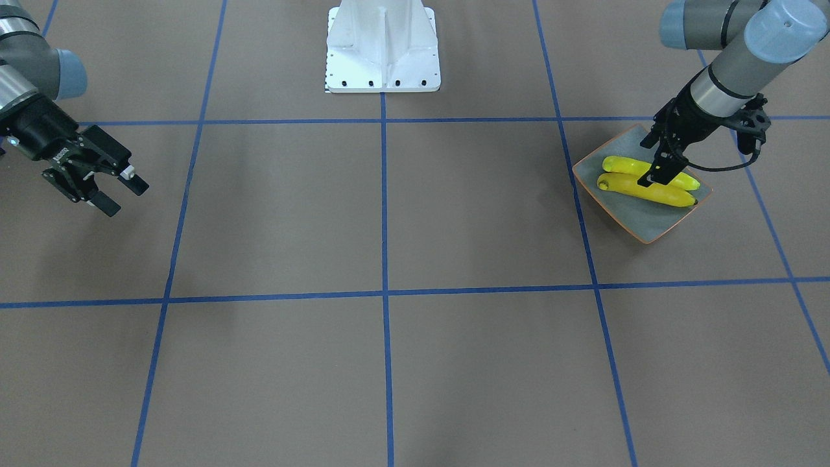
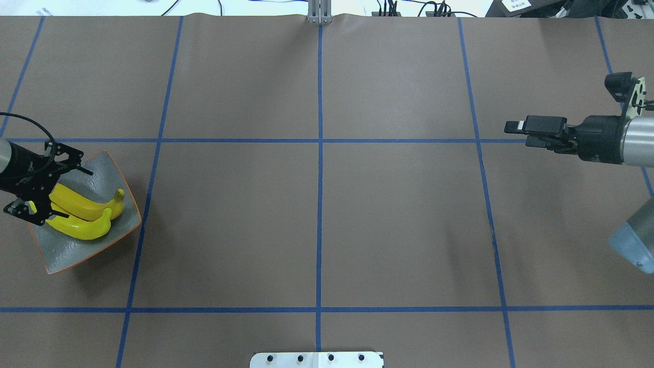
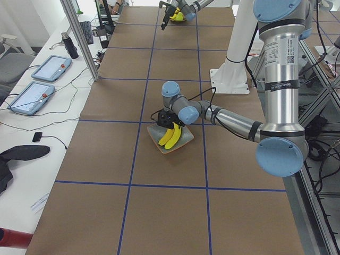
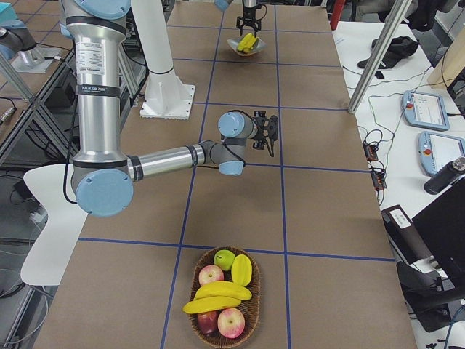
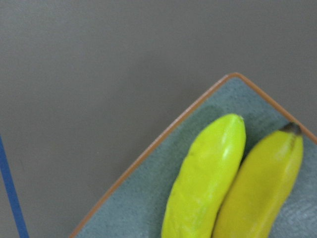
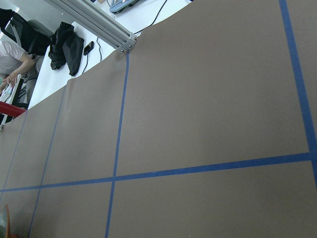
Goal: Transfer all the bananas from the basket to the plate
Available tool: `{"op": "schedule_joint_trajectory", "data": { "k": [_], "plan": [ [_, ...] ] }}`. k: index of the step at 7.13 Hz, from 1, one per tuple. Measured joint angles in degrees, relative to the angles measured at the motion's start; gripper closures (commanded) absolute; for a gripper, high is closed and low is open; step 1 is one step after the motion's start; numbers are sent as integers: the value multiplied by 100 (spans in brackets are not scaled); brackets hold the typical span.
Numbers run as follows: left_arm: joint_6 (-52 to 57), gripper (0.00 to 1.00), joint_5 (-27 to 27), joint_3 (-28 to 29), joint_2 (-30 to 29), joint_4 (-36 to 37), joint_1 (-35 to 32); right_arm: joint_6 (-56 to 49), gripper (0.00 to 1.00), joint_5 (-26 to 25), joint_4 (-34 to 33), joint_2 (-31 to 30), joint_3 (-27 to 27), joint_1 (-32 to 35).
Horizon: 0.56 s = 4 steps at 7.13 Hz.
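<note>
The plate (image 1: 648, 220) (image 2: 76, 250) (image 5: 148, 198) lies at the robot's far left and holds two bananas (image 1: 642, 188) (image 2: 87, 207) side by side. My left gripper (image 1: 661, 175) (image 2: 31, 208) is low over them, open, its fingers still above both bananas. Both bananas rest on the plate. The basket (image 4: 256, 291) stands at the table's other end with two more bananas (image 4: 221, 291) in it. My right gripper (image 1: 123, 198) (image 2: 521, 134) hovers open and empty above bare table.
Red apples (image 4: 231, 322), a green apple (image 4: 224, 259) and another yellow fruit (image 4: 241, 269) share the basket. The white robot base (image 1: 382, 52) stands mid-table. A side bench holds tablets (image 3: 33, 97) and an aluminium post (image 3: 79, 37).
</note>
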Motion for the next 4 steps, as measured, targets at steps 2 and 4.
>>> {"op": "schedule_joint_trajectory", "data": {
  "k": [2,4],
  "plan": [
    [1518,0,19,-261,-257,8,-390,-721,0,276,-52,-12,-406,542],
    [3239,0,30,-349,-256,9,-602,-1810,0,1130,-262,152,-1072,1512]
  ]
}}
